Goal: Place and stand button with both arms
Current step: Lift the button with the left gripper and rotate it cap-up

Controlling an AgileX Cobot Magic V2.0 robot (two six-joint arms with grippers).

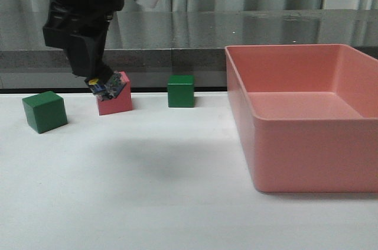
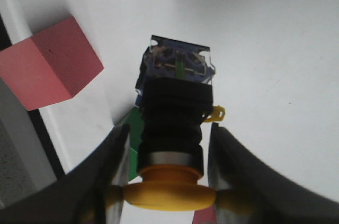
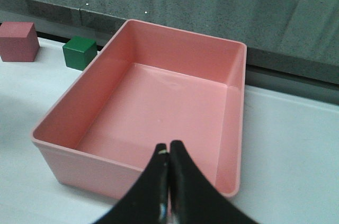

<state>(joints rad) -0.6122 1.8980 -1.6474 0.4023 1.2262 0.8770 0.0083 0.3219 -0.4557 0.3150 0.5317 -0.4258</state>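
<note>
Yellow-capped, the button (image 2: 177, 123) hangs tilted in the left gripper (image 1: 99, 84), pinched at its cap between both fingers (image 2: 114, 176), above the white table (image 1: 147, 191) in front of the red cube (image 1: 118, 99). 2 green cubes (image 1: 44, 111) flank it. Short of the pink bin (image 3: 159, 107), the right gripper (image 3: 168, 181) has its fingers pressed together on nothing.

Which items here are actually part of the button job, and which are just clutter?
In the job:
- button, clamped in the left gripper, held above the table
- right gripper, shut and empty, short of the pink bin's near wall

Just lying about:
- pink bin, empty
- pink cube
- two green cubes
</note>
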